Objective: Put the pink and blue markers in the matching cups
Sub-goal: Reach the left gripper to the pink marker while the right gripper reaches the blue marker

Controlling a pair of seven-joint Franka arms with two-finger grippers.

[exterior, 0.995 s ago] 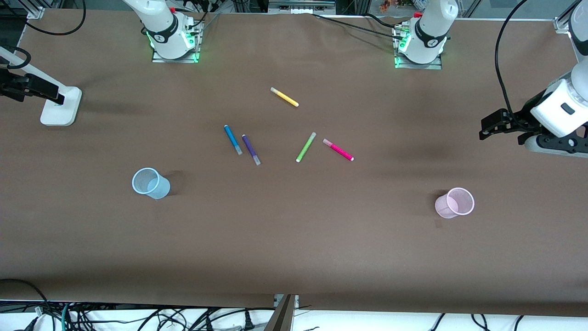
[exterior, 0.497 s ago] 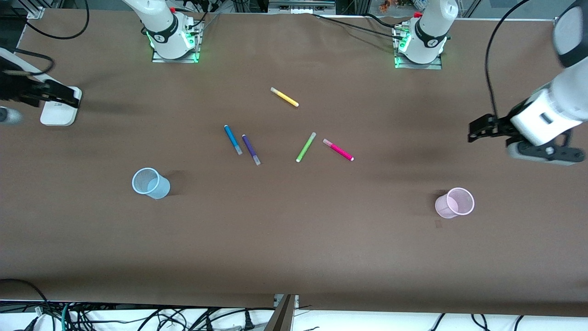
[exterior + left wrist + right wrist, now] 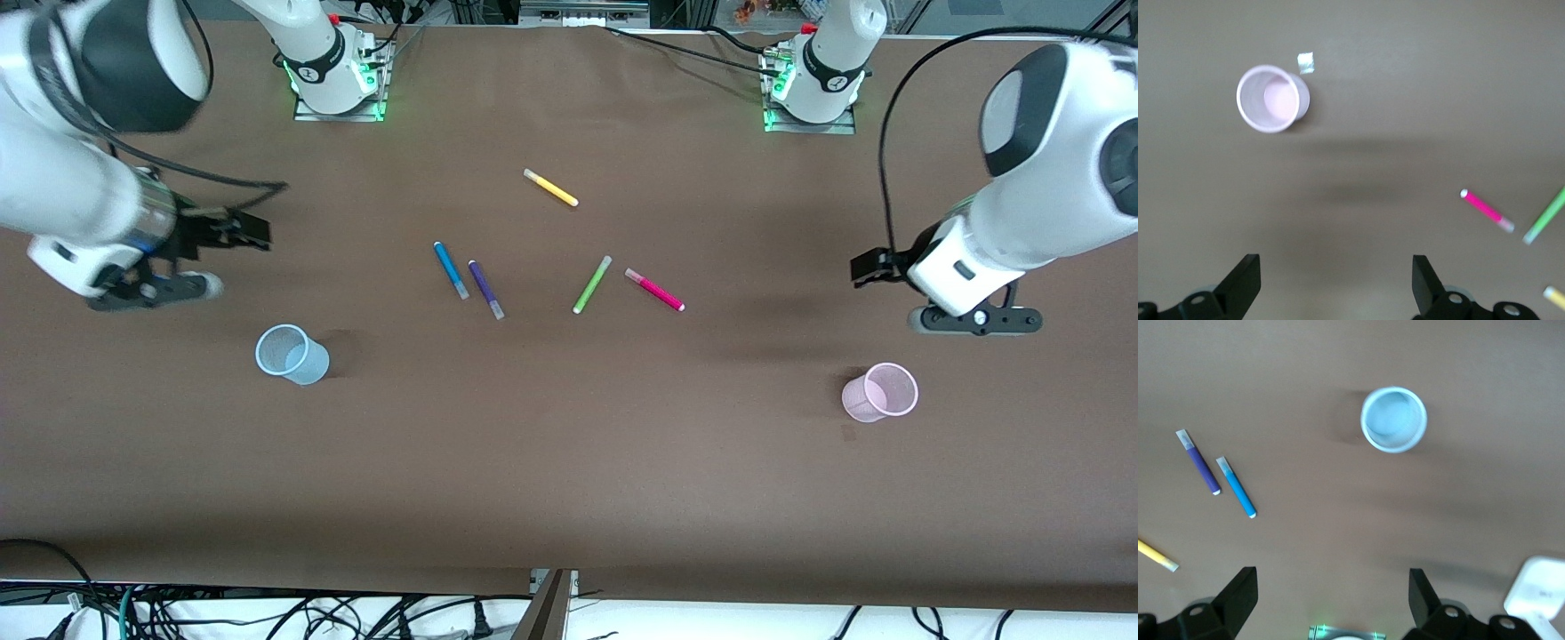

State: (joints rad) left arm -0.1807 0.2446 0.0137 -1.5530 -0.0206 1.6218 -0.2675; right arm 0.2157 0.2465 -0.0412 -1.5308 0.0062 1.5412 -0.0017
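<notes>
The pink marker [image 3: 654,290] [image 3: 1486,210] and the blue marker [image 3: 451,269] [image 3: 1236,487] lie flat mid-table, apart from each other. Nearer the front camera stand the pale pink cup [image 3: 880,391] [image 3: 1271,99], toward the left arm's end, and the pale blue cup [image 3: 292,354] [image 3: 1393,419], toward the right arm's end. Both cups are upright with nothing in them. My left gripper [image 3: 869,268] [image 3: 1336,280] hangs open over bare table between the pink marker and the pink cup. Over bare table close to the blue cup, my right gripper [image 3: 240,229] [image 3: 1333,597] is open and holds nothing.
A purple marker [image 3: 486,289] [image 3: 1199,462] lies beside the blue one, a green marker [image 3: 591,284] [image 3: 1545,217] beside the pink one. A yellow marker [image 3: 550,188] lies closer to the arm bases. A scrap of foil [image 3: 1305,63] sits by the pink cup. The white base of a stand shows in the right wrist view.
Both arms have swung in from the table's ends toward the markers. The right arm now covers the white stand base in the front view. Markers and cups have not moved.
</notes>
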